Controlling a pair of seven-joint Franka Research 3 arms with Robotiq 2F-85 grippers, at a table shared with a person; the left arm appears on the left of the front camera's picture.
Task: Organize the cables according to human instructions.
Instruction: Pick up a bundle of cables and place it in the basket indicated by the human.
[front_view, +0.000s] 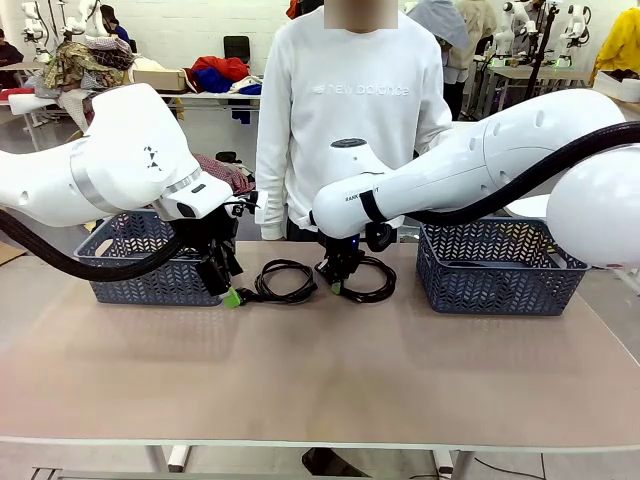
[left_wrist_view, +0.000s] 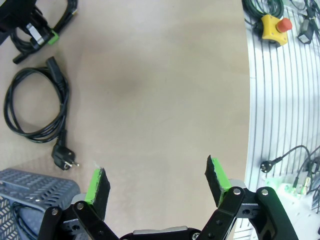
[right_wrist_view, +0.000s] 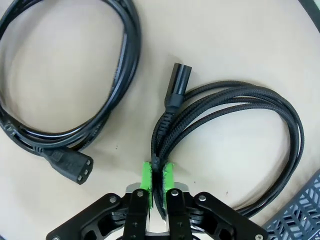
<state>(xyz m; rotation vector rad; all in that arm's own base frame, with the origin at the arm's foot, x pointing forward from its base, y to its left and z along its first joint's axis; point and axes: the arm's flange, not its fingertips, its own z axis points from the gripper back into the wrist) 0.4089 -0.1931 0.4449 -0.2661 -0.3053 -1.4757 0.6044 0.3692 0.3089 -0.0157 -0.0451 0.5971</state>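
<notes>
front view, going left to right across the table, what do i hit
left basket → left gripper, open → smooth cable → right gripper, shut on the braided cable → right basket

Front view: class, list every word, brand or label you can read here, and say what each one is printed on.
"new balance": across the chest of the person's white sweatshirt.
Small dark print on the right arm, beside its black band: too small to read with certainty.
Nothing else in this view can be read.
</notes>
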